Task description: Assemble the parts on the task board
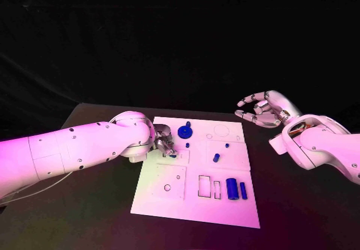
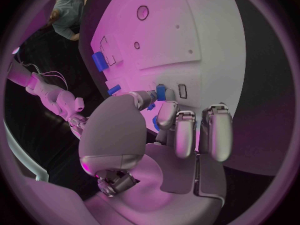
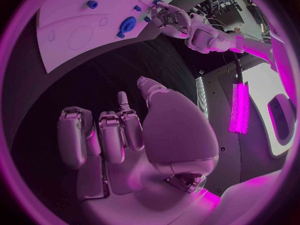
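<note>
Task board (image 1: 196, 208): several blue parts (image 1: 236, 188) loose at 5 o'clock; assembly judged early; left hand (image 1: 163, 140) pinching a small part (image 2: 161, 92); right hand (image 1: 261, 110) curled, empty.

Smooth matt white plate for the task board (image 1: 196, 203), with small blue parts (image 1: 232, 188) of glossy-looking plastic on it. Polished silver metal on the left hand (image 2: 181, 130) and right hand (image 1: 261, 109), glossy white shells on both arms. Matt black table (image 1: 300, 208).
</note>
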